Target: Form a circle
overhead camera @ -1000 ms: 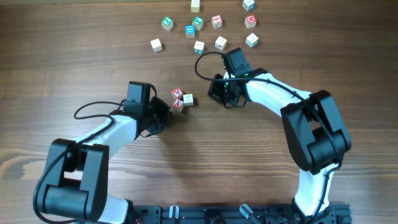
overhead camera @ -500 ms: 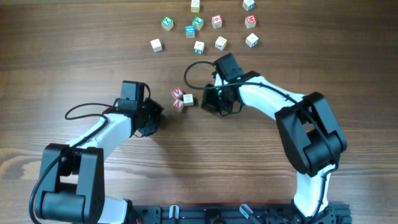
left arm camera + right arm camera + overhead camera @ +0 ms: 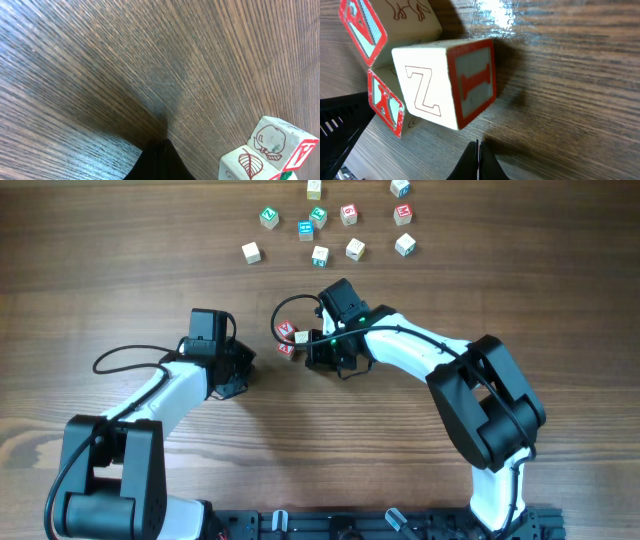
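- Right claw (image 3: pixel 309 352) closed, empty, just right of tight cluster of three small red-and-pale wooden letter cubes (image 3: pixel 291 338).
- Left claw (image 3: pixel 243 365) closed, empty, left of cluster, apart.

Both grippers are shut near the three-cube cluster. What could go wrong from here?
1. The shut right gripper sits close beside the Z cube. A sideways push may scatter the three-cube cluster rather than shape it.
2. The right arm's cable loops right by the cluster and could drag a cube.
3. The shut left gripper stands apart, so nothing braces the far side.
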Motion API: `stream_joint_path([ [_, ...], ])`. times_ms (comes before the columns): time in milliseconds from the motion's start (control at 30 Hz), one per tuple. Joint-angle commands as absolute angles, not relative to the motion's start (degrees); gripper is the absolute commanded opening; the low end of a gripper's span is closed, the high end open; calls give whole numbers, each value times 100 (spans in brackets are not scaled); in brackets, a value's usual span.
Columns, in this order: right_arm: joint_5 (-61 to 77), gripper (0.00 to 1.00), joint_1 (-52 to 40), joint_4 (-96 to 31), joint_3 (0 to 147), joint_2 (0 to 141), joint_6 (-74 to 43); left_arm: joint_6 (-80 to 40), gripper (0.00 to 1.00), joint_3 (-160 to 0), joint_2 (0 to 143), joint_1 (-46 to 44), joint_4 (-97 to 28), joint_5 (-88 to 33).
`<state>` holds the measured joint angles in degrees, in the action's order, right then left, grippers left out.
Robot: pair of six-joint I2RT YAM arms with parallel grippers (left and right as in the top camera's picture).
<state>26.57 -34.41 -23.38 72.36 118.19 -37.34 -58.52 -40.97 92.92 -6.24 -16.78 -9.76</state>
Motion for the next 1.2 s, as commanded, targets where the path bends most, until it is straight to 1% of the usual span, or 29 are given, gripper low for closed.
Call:
stream_joint_path([
  [0,2711,4,-3454,-2206,7177,11937,-3621,-5719,4,-3850,9566,-534,-1890,-290],
  [367,2709,5,-3454,-1892,7177,11937,-3623,-5717,4,-3850,9566,-534,-1890,-287],
  [1167,2705,4,-3454,-1721,7177,11937,-3621,-5717,4,-3850,9566,-534,-1890,-290],
])
